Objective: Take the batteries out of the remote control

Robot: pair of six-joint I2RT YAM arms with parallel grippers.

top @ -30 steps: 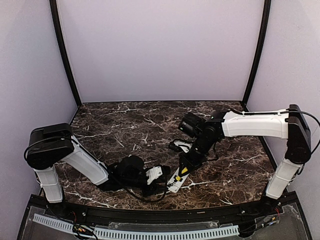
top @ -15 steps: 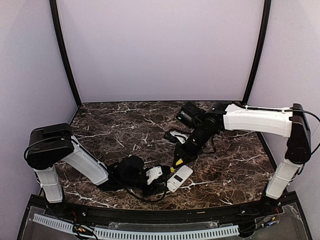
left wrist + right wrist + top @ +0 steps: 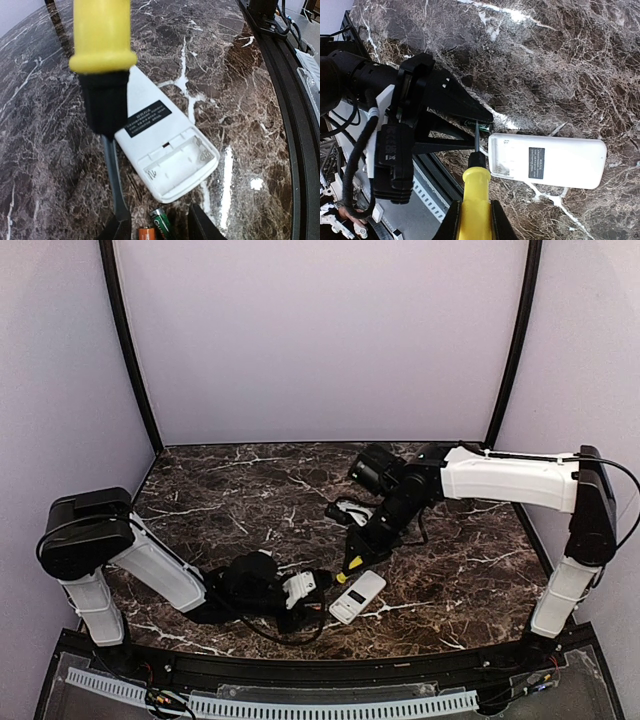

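Black remote control (image 3: 150,90) label (image 3: 148,118), txt unreadable; left gripper (image 3: 158,230): empty, right gripper (image 3: 474,214): screwdriver (image 3: 476,187).

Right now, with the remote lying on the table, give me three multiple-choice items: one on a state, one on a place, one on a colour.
1. The remote's battery bay is: A covered; B open, full; C open, empty.
2. The battery lies: A inside the remote; B between the fingers of the left end effector; C by the back wall.
3. The screwdriver's handle is: A yellow; B blue; C white.
Key: 1 C, the bay's floor and contacts are bare; 2 B, it shows between the two dark fingers; 3 A, yellow in both wrist views.
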